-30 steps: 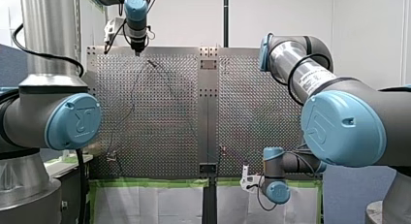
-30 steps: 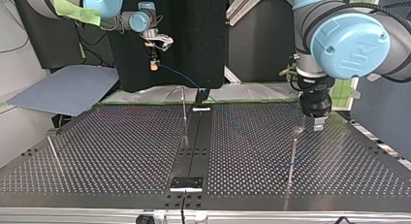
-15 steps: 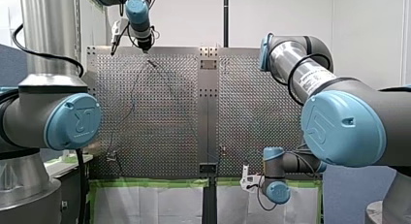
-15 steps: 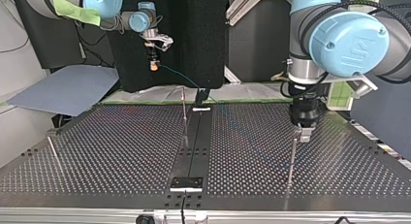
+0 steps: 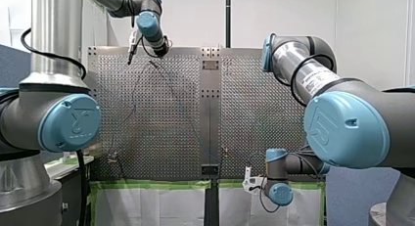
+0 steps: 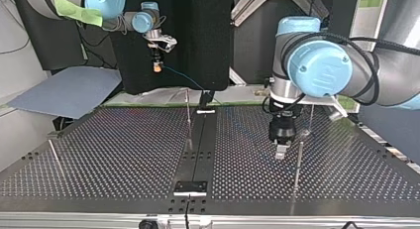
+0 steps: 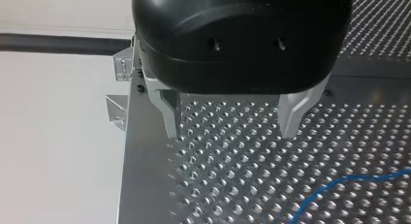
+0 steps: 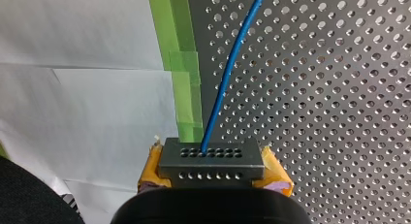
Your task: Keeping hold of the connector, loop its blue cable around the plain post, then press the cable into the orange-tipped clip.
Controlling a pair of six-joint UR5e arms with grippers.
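We judged the task partly done: the hold on the connector and the loop around the plain post were in place. Our right gripper (image 8: 212,178) had its yellow pads (image 8: 151,168) closed on the sides of the connector (image 8: 211,155), a small dark grey block with two rows of holes. It was held in the air over the taped edge of the perforated table (image 6: 124,154), at the top view's left rear. The blue cable (image 8: 231,69), thin and gently curved, left one hole and ran out over the table. A slack stretch lay ahead of our left gripper (image 7: 231,134), whose metal fingers (image 7: 291,112) stood wide apart and empty, near an upright post (image 6: 298,162). We saw a loop around the plain post but no cable in a clip, so only the clip step was left.
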